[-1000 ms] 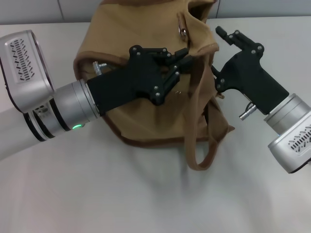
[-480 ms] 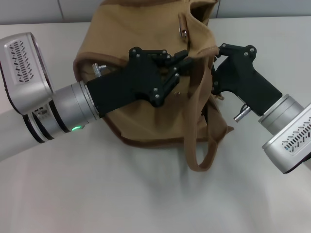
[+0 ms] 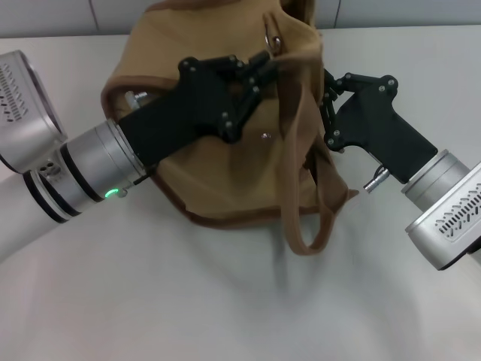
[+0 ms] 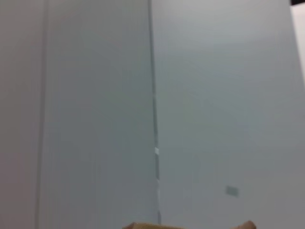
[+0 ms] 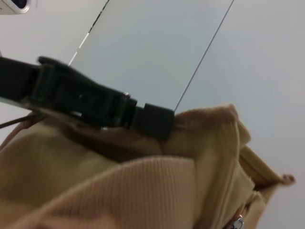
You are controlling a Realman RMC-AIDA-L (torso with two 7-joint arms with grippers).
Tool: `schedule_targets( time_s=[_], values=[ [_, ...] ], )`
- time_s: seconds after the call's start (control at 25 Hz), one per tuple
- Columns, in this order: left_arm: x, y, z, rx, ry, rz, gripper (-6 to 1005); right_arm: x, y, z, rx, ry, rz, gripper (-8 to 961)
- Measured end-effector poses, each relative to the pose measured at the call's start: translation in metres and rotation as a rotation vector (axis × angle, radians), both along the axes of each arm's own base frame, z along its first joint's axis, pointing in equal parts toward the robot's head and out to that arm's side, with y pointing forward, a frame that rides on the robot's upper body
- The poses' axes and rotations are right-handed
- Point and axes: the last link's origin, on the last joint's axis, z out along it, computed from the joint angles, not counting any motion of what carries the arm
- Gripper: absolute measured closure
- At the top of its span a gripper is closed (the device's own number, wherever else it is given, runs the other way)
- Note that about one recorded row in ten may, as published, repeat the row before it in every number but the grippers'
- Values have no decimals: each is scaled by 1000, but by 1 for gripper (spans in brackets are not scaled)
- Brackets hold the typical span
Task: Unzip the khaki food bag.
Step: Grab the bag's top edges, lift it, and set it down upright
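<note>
I have the khaki food bag [image 3: 225,143] slumped on the bench [image 3: 225,301], left gripper [image 3: 259,64] pinching its top fabric to steady it, while the right gripper [image 3: 328,90] presses against the side, jaws shut.

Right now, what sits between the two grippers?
In the head view, the khaki food bag fills that stretch: its bunched upper fabric and one fabric handle lie between the left gripper and the right gripper.
</note>
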Motion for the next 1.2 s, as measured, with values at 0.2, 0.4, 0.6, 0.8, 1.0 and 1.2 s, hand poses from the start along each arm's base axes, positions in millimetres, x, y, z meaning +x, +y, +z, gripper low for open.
schedule_targets(
  time_s=[0.2, 0.4, 0.6, 0.8, 1.0, 1.2],
  values=[
    [2, 0, 3, 15, -39, 16, 916, 3, 0, -1, -2, -7, -19, 946],
    [4, 0, 9, 39, -91, 15, 918, 7, -2, 0, 3, -7, -35, 946],
    [4, -2, 19, 83, -161, 21, 919, 15, -5, 2, 11, -13, -59, 946],
    [0, -2, 28, 124, -210, 48, 918, 24, -9, 4, 22, -23, -84, 946],
    [-8, -3, 33, 159, -241, 92, 917, 41, -14, 13, 58, -27, -138, 946],
    [-15, -5, 36, 180, -265, 134, 922, 51, -20, 20, 85, -30, -163, 946]
  ],
)
